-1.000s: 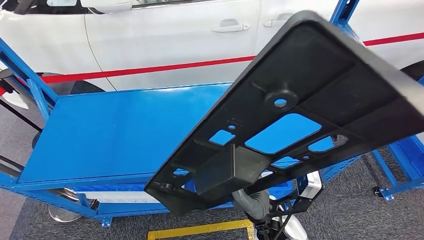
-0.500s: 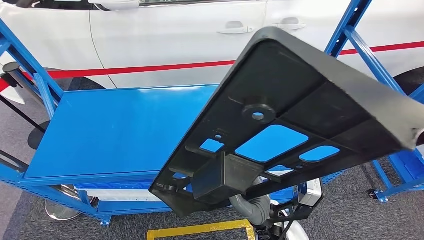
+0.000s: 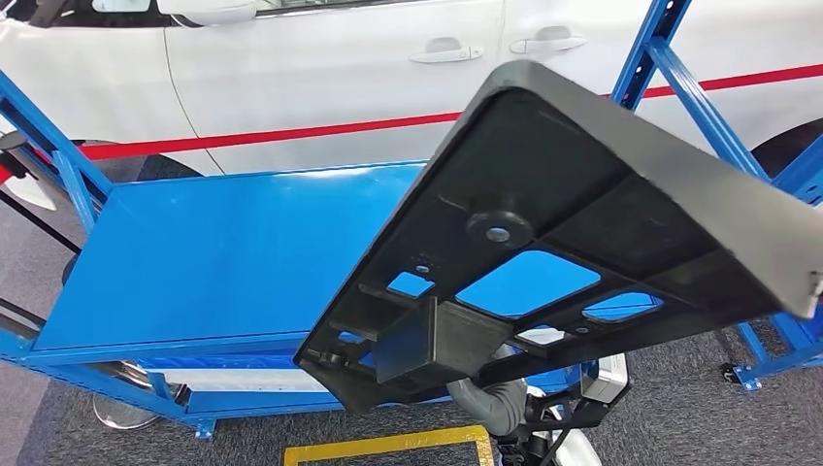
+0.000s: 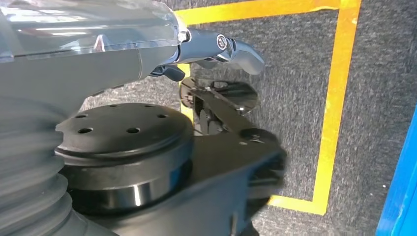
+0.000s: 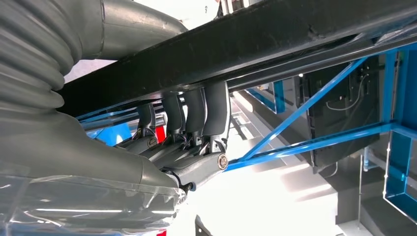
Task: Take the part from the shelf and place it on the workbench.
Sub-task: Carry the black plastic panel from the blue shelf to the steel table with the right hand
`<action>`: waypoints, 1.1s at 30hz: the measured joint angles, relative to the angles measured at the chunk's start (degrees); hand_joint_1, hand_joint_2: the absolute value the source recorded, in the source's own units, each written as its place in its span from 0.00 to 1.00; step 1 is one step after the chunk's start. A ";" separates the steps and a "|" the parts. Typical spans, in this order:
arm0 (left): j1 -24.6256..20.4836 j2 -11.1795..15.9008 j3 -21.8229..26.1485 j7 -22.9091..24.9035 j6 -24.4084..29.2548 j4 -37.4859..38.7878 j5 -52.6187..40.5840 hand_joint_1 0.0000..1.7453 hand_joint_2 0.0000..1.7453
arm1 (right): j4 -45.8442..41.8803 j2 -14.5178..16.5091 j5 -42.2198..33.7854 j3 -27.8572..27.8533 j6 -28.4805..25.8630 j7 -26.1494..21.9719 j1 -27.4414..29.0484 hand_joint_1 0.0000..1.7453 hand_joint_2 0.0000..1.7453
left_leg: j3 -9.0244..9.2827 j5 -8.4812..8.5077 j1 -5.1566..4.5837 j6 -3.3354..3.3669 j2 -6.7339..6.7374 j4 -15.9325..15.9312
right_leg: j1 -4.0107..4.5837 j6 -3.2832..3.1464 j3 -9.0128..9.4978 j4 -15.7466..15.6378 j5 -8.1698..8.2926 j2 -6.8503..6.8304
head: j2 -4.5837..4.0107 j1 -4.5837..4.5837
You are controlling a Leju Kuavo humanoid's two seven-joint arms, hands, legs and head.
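- Left hand (image 4: 216,49) was hanging down over the carpet by the yellow tape (image 4: 339,98). Couldn't really tell how far open it was; the wrist view caught just a bit of grey fingertip, and nothing looked to be in it.
- Workbench (image 3: 223,252), the blue flat top, sat ahead in the left and middle of the head view with a white car (image 3: 320,68) right behind it.
- Progress, as I'd judge it: the pick was done, since the part (image 3: 582,175) was already up in the air and off the shelf. What was left was lowering it flat onto the bench and letting go.
- The part itself was a big black plastic panel, tilted, far end high on the right, near end low. It hung above the bench's right side, not touching it. Underside faced the camera: ribs, a round boss with a hole, several cut-outs showing blue through, and a boxy lump near the low end.
- Right hand (image 5: 192,128) gripped the panel's edge, dark fingers (image 5: 216,108) curled up against the far face and thumb over the underside.
- Blue shelf frame (image 3: 679,78) stood at far right.
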 joint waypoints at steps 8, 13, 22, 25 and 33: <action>-0.19 0.15 0.66 0.20 -0.87 0.01 0.00 0.00 1.00 | 0.13 0.75 0.02 -0.56 0.10 0.03 -1.60 1.00 1.00 | 7.40 7.98 -0.76 2.09 -0.14 -16.07 | 0.24 0.96 -0.06 0.07 0.45 0.13 | 0.00 0.06; -0.28 0.14 1.13 0.21 -1.49 0.01 0.00 0.00 1.00 | 0.61 0.81 0.01 -0.85 0.32 0.04 -2.45 1.00 1.00 | 6.89 9.74 -0.26 3.54 0.16 -17.57 | 0.15 2.25 -2.73 6.80 -5.09 0.10 | 0.00 0.24; -0.28 0.11 1.59 0.20 -1.74 0.01 0.00 0.00 1.00 | 1.40 0.81 -0.03 -1.04 0.46 0.04 -2.77 1.00 1.00 | 3.83 11.16 -0.50 2.46 0.09 -15.66 | 0.04 2.06 3.95 0.14 -3.27 0.26 | 0.00 0.26; -0.25 0.12 1.60 0.19 -1.76 0.02 0.00 0.00 1.00 | 1.41 0.81 -0.05 -1.08 0.52 0.03 -2.80 1.00 1.00 | 3.28 11.32 -0.45 1.36 0.00 -15.34 | 0.03 0.87 3.29 -0.10 -2.42 0.28 | 0.00 0.23; -0.21 0.13 1.60 0.16 -1.77 0.03 0.00 0.00 1.00 | 1.35 0.99 0.42 -1.08 0.00 0.17 -2.26 1.00 1.00 | 2.03 2.59 0.03 0.34 -0.03 -2.47 | 0.26 -0.20 -0.70 -0.13 0.82 -0.12 | 0.00 0.11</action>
